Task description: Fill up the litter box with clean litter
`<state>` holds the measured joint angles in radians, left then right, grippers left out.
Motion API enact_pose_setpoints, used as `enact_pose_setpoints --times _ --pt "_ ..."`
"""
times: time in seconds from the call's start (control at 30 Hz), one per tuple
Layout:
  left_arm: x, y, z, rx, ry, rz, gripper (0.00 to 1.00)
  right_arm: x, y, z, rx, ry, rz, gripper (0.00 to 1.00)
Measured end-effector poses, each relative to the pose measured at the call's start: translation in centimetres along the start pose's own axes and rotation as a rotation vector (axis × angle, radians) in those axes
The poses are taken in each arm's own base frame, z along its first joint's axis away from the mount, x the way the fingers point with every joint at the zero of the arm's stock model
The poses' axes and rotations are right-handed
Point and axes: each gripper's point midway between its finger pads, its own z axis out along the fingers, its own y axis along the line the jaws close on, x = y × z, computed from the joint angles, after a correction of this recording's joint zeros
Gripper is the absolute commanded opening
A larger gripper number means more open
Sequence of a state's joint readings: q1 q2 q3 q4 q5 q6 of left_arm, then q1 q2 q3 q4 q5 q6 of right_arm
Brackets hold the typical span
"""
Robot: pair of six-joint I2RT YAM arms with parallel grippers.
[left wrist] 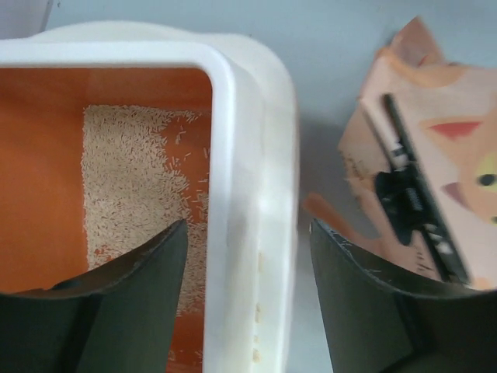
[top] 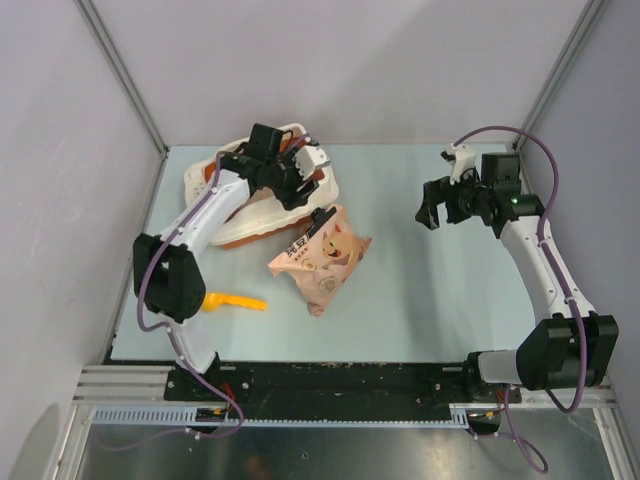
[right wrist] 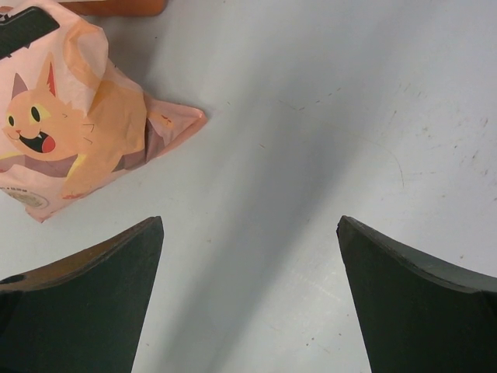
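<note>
- Up toward the far-left corner of the table [top: 430,310] sits the litter box [top: 327,188]; cream rim, orange inside.
- Clean litter [left wrist: 132,194] lies as a pale patch on the box floor, against the wall; bare orange shows beside it.
- Left gripper [left wrist: 248,264] straddles the box rim [left wrist: 241,194]: one finger over the litter inside, the other outside over the table. Jaws wide apart, gripping nothing.
- Left arm runs from the near edge, elbow out toward the left edge, forearm angled across the box.
- Printed cat bag [top: 322,255] lies just beside the box, toward the table centre, a black clip [top: 318,225] at its top end.
- Orange scoop [top: 232,301] lies flat nearer the near-left corner, partly under the left arm's elbow.
- Right gripper [top: 430,212] hangs over bare table on the far-right side, well apart from the bag; jaws spread wide, empty.
- Right arm climbs along the right edge, wrist turned inward toward the centre.
</note>
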<state>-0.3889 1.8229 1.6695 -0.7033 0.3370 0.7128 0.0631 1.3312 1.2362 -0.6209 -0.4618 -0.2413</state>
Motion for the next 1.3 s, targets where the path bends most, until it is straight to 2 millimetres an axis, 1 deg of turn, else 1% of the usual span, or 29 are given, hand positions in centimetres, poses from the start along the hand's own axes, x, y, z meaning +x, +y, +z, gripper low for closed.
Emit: enact_pose_setpoints --times 0.1,0.13,0.2,0.27,0.3,0.37,0.4,0.47,0.5,0.57,0.6,0.67,0.7,0.8,0.9,0.97,1.03,1.13,1.17,1.2,1.23,1.27,1.3 --pt "-2.0 -1.0 -2.1 0.013 -0.074 -0.064 0.75 0.0 0.1 0.0 -0.004 -0.001 0.000 1.00" --pt "-2.7 -1.6 -3.2 0.021 -0.116 -0.076 0.76 0.0 0.1 0.0 -0.007 -0.002 0.000 1.00" --pt "-3.4 -3.6 -5.7 0.045 -0.171 -0.092 0.75 0.0 0.4 0.1 -0.015 0.000 -0.006 1.00" --pt "-3.4 -6.1 -7.4 0.077 -0.211 -0.095 0.75 0.0 1.0 0.4 -0.030 0.004 -0.023 1.00" --pt "-3.1 -7.5 -7.8 0.106 -0.217 -0.098 0.74 0.1 1.5 0.6 -0.044 0.009 -0.040 1.00" --pt "-2.2 -9.7 -7.5 0.162 -0.210 -0.108 0.72 0.1 3.0 1.1 -0.098 0.028 -0.086 1.00" --pt "-1.4 -10.8 -6.9 0.194 -0.190 -0.123 0.68 0.1 3.7 1.4 -0.130 0.034 -0.108 1.00" --pt "0.6 -12.4 -5.0 0.255 -0.127 -0.160 0.60 -0.4 5.3 1.8 -0.203 0.041 -0.147 1.00" --pt "1.6 -13.0 -4.1 0.278 -0.093 -0.182 0.50 -0.9 6.0 1.9 -0.241 0.034 -0.164 1.00" --pt "3.4 -13.6 -2.5 0.309 -0.030 -0.227 0.36 -2.0 7.0 2.1 -0.294 0.009 -0.189 1.00" --pt "4.0 -13.8 -2.0 0.319 -0.005 -0.245 0.18 -2.5 7.5 2.2 -0.312 -0.002 -0.202 1.00" --pt "4.6 -13.9 -1.6 0.327 0.011 -0.263 0.04 -3.7 8.2 2.5 -0.340 -0.024 -0.233 1.00" --pt "4.5 -13.8 -1.6 0.325 0.006 -0.264 0.00 -4.2 8.6 2.7 -0.352 -0.032 -0.256 1.00" --pt "4.4 -13.5 -1.9 0.317 -0.005 -0.257 0.00 -5.7 9.7 3.8 -0.366 -0.046 -0.349 1.00" --pt "4.6 -13.1 -2.2 0.306 -0.010 -0.226 0.00 -6.4 10.5 4.7 -0.353 -0.056 -0.416 1.00" --pt "4.9 -12.6 -2.7 0.287 -0.013 -0.185 0.00 -6.7 10.9 4.9 -0.344 -0.065 -0.415 1.00" --pt "5.4 -11.9 -3.5 0.261 -0.009 -0.139 0.00 -7.3 10.8 5.0 -0.334 -0.085 -0.400 1.00" --pt "6.3 -10.8 -4.6 0.224 0.011 -0.096 0.00 -7.7 10.8 5.2 -0.335 -0.095 -0.381 1.00" --pt "6.6 -10.4 -4.8 0.214 0.019 -0.091 0.01 -7.7 10.9 5.4 -0.338 -0.096 -0.377 1.00" --pt "6.6 -10.2 -4.9 0.208 0.023 -0.094 0.07 -7.7 11.0 5.5 -0.343 -0.097 -0.372 1.00" --pt "6.7 -10.1 -5.0 0.206 0.025 -0.099 0.18 -7.7 11.2 5.6 -0.347 -0.097 -0.366 1.00" --pt "6.6 -10.0 -5.1 0.206 0.025 -0.102 0.41 -7.8 11.4 5.7 -0.351 -0.101 -0.364 1.00" --pt "6.3 -9.8 -5.2 0.202 0.018 -0.103 0.48 -7.9 11.7 6.0 -0.358 -0.106 -0.363 1.00"
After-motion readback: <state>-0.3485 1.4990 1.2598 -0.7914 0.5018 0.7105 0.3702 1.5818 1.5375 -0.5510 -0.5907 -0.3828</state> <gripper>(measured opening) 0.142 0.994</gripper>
